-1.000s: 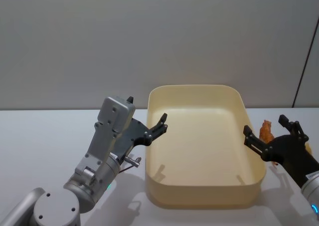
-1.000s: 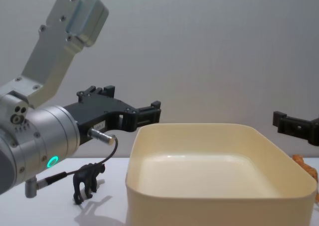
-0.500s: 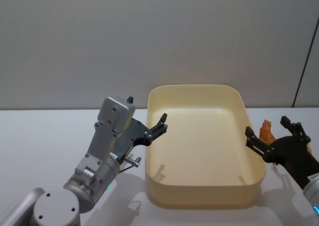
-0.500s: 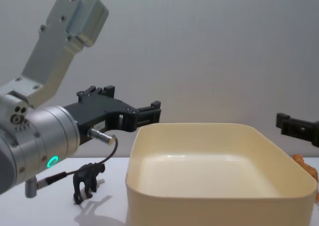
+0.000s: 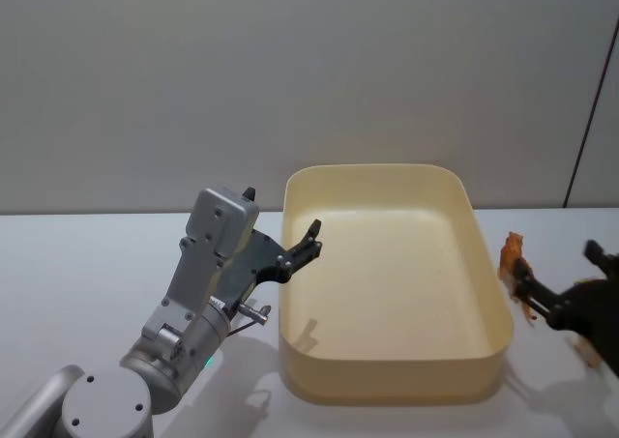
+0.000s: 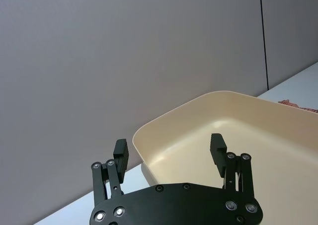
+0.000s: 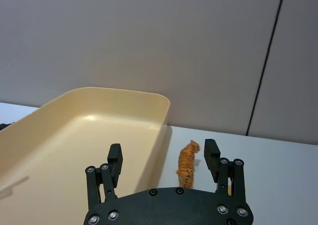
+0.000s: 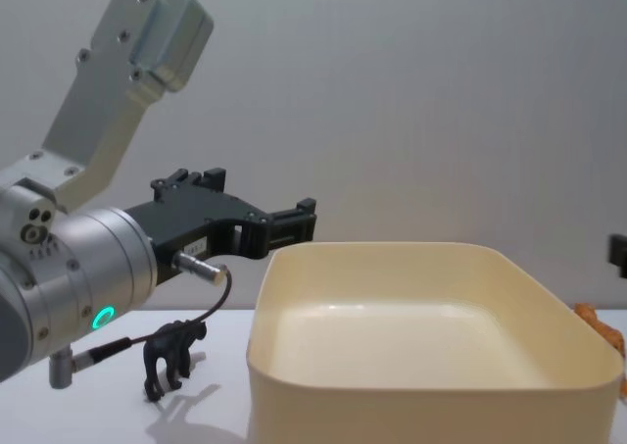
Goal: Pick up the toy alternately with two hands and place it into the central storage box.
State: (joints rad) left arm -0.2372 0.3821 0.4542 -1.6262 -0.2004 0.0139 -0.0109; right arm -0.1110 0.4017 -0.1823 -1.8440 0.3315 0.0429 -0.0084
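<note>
Right wrist view: right gripper, jaws spread empty, faces the orange toy; left gripper likewise by the storage box.

Silver left arm bears a green ring light; left gripper is black.

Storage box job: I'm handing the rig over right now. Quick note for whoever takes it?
Left hand: open, empty, raised by the box's left rim.
Right hand: open, empty, raised on the right of the box, lined up on the orange toy but not touching it.
Box: in the middle, nothing in it.
Orange toy: on the table, just right of the box.
Black toy: standing on the table left of the box, under the left arm.
Done: no toy placed yet.
Left: grasp the orange toy with the right hand and box it, then box the black toy with the left.
</note>
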